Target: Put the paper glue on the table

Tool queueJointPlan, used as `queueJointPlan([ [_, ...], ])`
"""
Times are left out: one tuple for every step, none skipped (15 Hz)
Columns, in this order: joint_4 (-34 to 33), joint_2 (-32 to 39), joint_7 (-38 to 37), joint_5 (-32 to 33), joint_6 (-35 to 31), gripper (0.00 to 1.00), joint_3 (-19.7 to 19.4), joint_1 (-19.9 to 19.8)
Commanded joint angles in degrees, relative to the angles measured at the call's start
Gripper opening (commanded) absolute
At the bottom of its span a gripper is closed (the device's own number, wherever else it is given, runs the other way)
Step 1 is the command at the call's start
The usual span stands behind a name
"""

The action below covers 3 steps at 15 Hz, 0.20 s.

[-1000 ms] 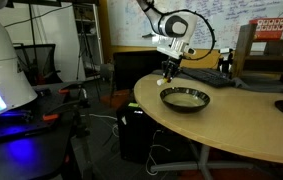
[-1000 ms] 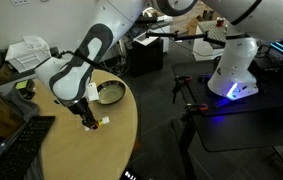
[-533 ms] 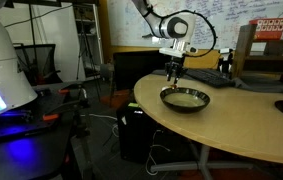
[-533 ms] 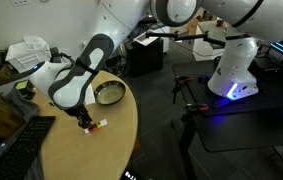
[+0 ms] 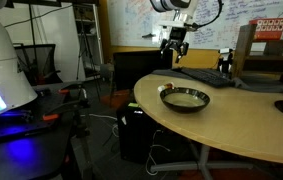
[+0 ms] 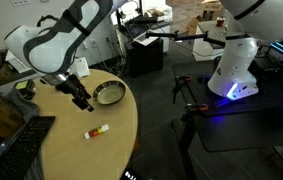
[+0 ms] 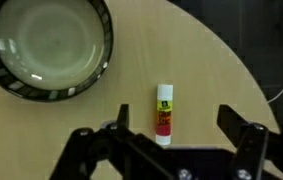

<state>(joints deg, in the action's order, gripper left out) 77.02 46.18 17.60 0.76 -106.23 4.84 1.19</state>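
Note:
The paper glue (image 7: 164, 112), a small white stick with an orange-and-yellow label, lies flat on the light tan table (image 7: 211, 60) just outside the dark-rimmed bowl (image 7: 103, 62). In an exterior view the glue (image 6: 98, 131) rests alone near the table's (image 6: 121, 150) curved edge. My gripper (image 7: 174, 114) hangs above it, open, with the jaws spread to either side of the stick and touching nothing. It is lifted well clear of the tabletop in both exterior views, gripper (image 6: 83, 99) and gripper (image 5: 174, 46).
The bowl (image 5: 185, 98) (image 6: 109, 93) sits near the table's rounded end. A black keyboard (image 5: 206, 73) lies behind it in one exterior view and at the lower left in the other. A white machine with a blue glow (image 5: 1, 75) stands off the table.
The gripper opened and let go of the glue, which now lies on the table. The arm then rose up and away from the tabletop.

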Motion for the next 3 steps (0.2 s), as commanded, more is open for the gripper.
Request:
queueJointPlan([
  [9.2,-6.8,2.9,0.8,0.8,1.00,0.6,-0.8],
  [11.4,-8.1,4.1,1.4,0.1,1.00,0.5,-0.8],
  [13.6,-9.2,6.6,3.2,-1.4,1.00,0.2,-0.6],
])
